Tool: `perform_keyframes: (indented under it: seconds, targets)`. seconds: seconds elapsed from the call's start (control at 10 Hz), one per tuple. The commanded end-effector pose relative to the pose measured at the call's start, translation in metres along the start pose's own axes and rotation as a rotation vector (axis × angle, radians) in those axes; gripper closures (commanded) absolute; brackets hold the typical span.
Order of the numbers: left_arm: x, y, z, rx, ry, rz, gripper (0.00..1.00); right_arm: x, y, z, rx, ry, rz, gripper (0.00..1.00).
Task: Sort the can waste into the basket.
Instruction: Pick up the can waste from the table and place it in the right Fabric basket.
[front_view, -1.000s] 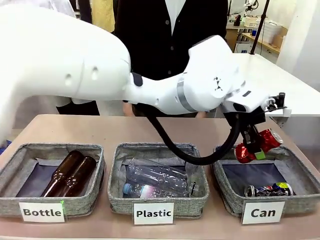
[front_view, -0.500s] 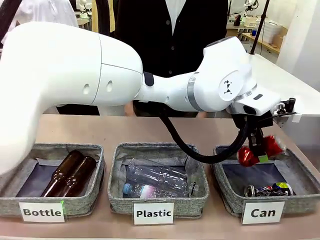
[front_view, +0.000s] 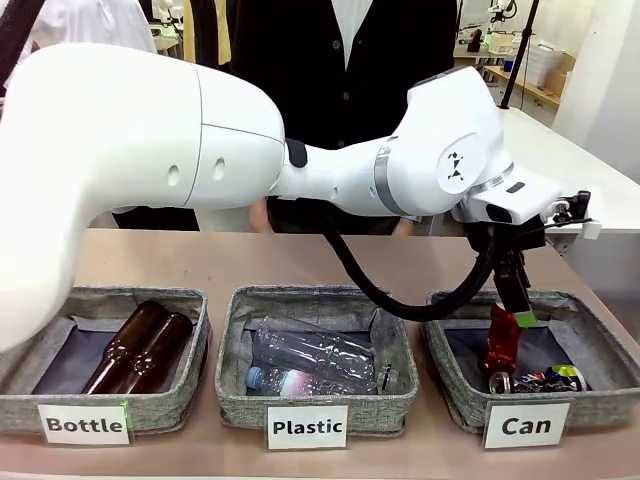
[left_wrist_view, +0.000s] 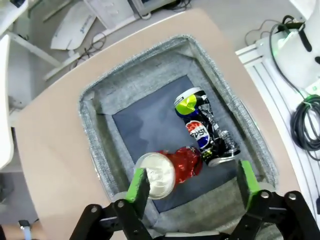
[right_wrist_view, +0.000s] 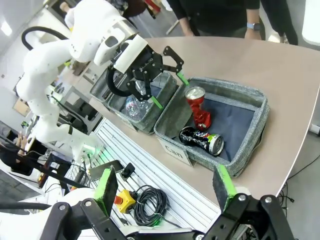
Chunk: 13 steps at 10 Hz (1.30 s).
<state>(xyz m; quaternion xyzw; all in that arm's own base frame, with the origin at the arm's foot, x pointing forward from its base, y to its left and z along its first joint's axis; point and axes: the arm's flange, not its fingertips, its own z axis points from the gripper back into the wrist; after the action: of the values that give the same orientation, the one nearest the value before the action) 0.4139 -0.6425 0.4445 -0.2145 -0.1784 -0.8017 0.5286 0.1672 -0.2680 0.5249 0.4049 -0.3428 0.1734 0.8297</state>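
The grey basket (front_view: 592, 303) labelled "Can" stands at the table's right end. In it a red crushed can (front_view: 501, 340) stands on end, next to a dark can with blue, yellow and green print (front_view: 540, 380) lying on its side. My left gripper (front_view: 515, 300) hangs just above the red can, open, with nothing held. The left wrist view looks straight down: my left gripper (left_wrist_view: 192, 182) is wide apart over the basket (left_wrist_view: 92, 125), with the red can (left_wrist_view: 170, 170) and the dark can (left_wrist_view: 202, 130) below. My right gripper (right_wrist_view: 165, 187) is open and bare, well back from the basket (right_wrist_view: 255, 135).
A basket labelled "Plastic" (front_view: 310, 296) with clear bottles stands in the middle. One labelled "Bottle" (front_view: 110, 296) with brown bottles stands at the left. A person in dark clothes (front_view: 340, 60) stands at the far side. My left arm spans the table above the baskets.
My left gripper stayed over the Can basket, opened and let go of the red can. The can dropped into the basket beside the dark can.
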Motion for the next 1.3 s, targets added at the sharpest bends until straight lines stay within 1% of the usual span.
perform_keyframes:
  seconds: [0.0,0.1,0.2,0.3,0.4,0.5,0.6,0.7,0.8,0.9,1.0,1.1,1.2]
  targets:
    - [-0.005,-0.007,0.031,-0.005,-0.015,0.041,0.00,0.002,0.004,0.002,-0.003,-0.002,-0.006,0.00]
    - [-0.022,-0.021,0.059,-0.021,-0.044,0.081,0.00,0.000,0.000,0.000,0.000,0.000,0.000,0.00]
    - [-0.046,-0.040,0.091,-0.028,-0.069,0.157,0.00,0.016,-0.001,-0.008,0.050,-0.014,0.052,0.00]
    - [-0.079,-0.066,0.129,-0.003,-0.081,0.257,0.00,0.037,-0.005,-0.034,0.105,0.002,0.104,0.00]
    - [-0.113,-0.090,0.162,0.028,-0.094,0.358,0.00,0.052,-0.008,-0.064,0.132,0.028,0.139,0.00]
    - [-0.150,-0.116,0.195,0.034,-0.120,0.461,0.00,0.062,-0.007,-0.097,0.234,0.042,0.164,0.00]
    - [-0.190,-0.139,0.225,0.034,-0.159,0.566,0.00,0.070,-0.008,-0.129,0.280,0.051,0.186,0.00]
    - [-0.234,-0.168,0.263,0.041,-0.253,0.701,0.00,0.077,-0.007,-0.164,0.331,0.032,0.198,0.00]
    - [-0.275,-0.192,0.295,0.094,-0.326,0.820,0.00,0.077,-0.008,-0.198,0.335,0.032,0.195,0.00]
    - [-0.310,-0.214,0.325,0.109,-0.373,0.916,0.00,0.077,-0.004,-0.233,0.383,0.036,0.177,0.00]
    - [-0.344,-0.234,0.346,0.127,-0.388,1.027,0.00,0.079,-0.003,-0.262,0.441,0.015,0.147,0.00]
    - [-0.379,-0.256,0.354,0.117,-0.451,1.113,0.00,0.080,-0.004,-0.280,0.508,-0.006,0.096,0.00]
    - [-0.415,-0.275,0.353,0.091,-0.525,1.180,0.00,0.078,-0.009,-0.292,0.582,0.007,-0.001,0.00]
